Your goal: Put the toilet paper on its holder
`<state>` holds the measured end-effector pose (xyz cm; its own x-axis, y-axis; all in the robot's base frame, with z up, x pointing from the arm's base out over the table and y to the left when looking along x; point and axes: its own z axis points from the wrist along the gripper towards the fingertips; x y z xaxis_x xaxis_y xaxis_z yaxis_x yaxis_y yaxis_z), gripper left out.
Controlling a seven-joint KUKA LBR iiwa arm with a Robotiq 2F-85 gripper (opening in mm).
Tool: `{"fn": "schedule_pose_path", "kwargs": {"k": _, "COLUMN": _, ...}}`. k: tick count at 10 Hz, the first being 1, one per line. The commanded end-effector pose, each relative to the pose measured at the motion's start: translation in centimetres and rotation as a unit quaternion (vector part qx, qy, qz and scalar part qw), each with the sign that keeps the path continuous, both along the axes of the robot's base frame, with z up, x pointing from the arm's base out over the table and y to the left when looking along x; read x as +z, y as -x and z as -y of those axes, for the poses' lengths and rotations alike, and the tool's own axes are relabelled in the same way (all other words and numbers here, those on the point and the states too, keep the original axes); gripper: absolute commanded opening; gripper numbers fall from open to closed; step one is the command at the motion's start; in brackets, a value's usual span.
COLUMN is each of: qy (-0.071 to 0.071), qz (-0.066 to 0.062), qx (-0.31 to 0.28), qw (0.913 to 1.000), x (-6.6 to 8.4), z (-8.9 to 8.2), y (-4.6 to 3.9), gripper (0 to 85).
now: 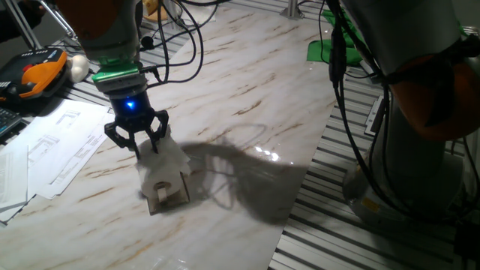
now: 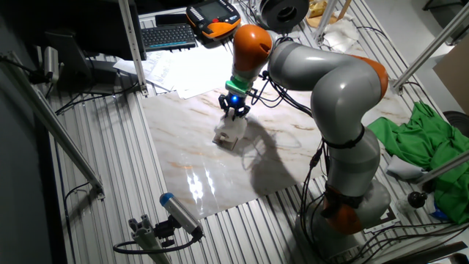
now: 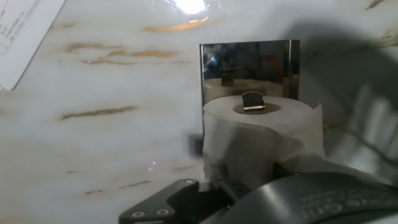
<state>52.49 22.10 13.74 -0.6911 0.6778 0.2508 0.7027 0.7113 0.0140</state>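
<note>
Black fingers of the gripper reach down onto the toilet paper, one on each side of its upper part, and the jaws appear closed on the roll, though the contact itself is partly hidden. In the hand view the roll stands right in front of the fingers with its tan core facing up, and a small dark metal peg shows through that core. Behind the roll rises the holder, a shiny grey plate that mirrors the peg and the roll's top; the roll sits against it, on the peg. From the one fixed view the holder shows as a pale block under and beside the white roll, resting on the marble-patterned table. A blue light glows on the gripper's wrist, below a green ring. White paper sheets lie at the table's edge, apart from the roll. An orange and black handheld controller lies beyond them. In the other fixed view a green cloth lies off the table, past the arm's base.
</note>
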Motion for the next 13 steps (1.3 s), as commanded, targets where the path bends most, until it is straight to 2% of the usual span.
{"fn": "schedule_pose_path", "kwargs": {"k": 1, "qy": -0.002, "qz": -0.001, "qx": 0.000, "qw": 1.0000, "x": 0.2, "z": 0.1, "y": -0.13, "gripper": 51.0}}
{"fn": "schedule_pose_path", "kwargs": {"k": 4, "qy": -0.007, "qz": -0.001, "qx": 0.006, "qw": 1.0000, "x": 1.0, "z": 0.6, "y": -0.31, "gripper": 51.0}}
{"fn": "schedule_pose_path", "kwargs": {"k": 6, "qy": -0.009, "qz": 0.002, "qx": 0.023, "qw": 0.9997, "x": 2.2, "z": 1.6, "y": -0.68, "gripper": 51.0}}
{"fn": "schedule_pose_path", "kwargs": {"k": 7, "qy": -0.008, "qz": 0.008, "qx": 0.038, "qw": 0.9992, "x": 2.6, "z": 2.2, "y": -1.12, "gripper": 51.0}}
{"fn": "schedule_pose_path", "kwargs": {"k": 9, "qy": 0.007, "qz": 0.026, "qx": 0.090, "qw": 0.9956, "x": 3.0, "z": 3.7, "y": -2.35, "gripper": 51.0}}
{"fn": "schedule_pose_path", "kwargs": {"k": 10, "qy": 0.001, "qz": 0.034, "qx": 0.110, "qw": 0.9934, "x": 3.3, "z": 4.7, "y": -3.16, "gripper": 34.0}}
{"fn": "schedule_pose_path", "kwargs": {"k": 11, "qy": 0.001, "qz": 0.047, "qx": 0.141, "qw": 0.9888, "x": 3.6, "z": 5.7, "y": -3.85, "gripper": 34.0}}
{"fn": "schedule_pose_path", "kwargs": {"k": 12, "qy": 0.001, "qz": 0.060, "qx": 0.168, "qw": 0.9839, "x": 3.9, "z": 6.8, "y": -4.41, "gripper": 17.0}}
{"fn": "schedule_pose_path", "kwargs": {"k": 13, "qy": -0.003, "qz": 0.074, "qx": 0.199, "qw": 0.9772, "x": 4.2, "z": 8.2, "y": -4.84, "gripper": 17.0}}
